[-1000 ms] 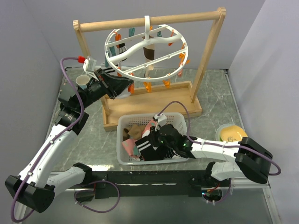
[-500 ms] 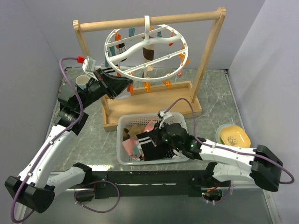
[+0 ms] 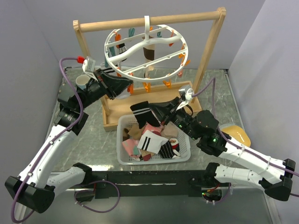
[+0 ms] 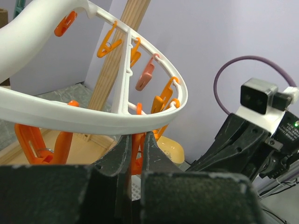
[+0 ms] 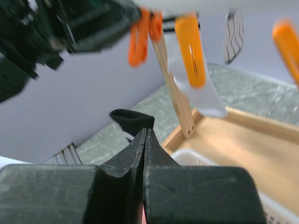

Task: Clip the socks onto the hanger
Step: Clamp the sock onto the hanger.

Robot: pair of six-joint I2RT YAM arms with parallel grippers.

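1 black striped sock hangs clenched in the right gripper; the orange peg, squeezed by the left gripper, lies just far-left on the hanger.

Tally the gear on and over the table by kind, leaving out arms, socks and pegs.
wooden frame: 1
round white hanger: 1
white basket: 1
white cup: 1
yellow dish: 1
Total: 5

Right wrist view: pegs blurred; black sock mostly hidden behind fingers.
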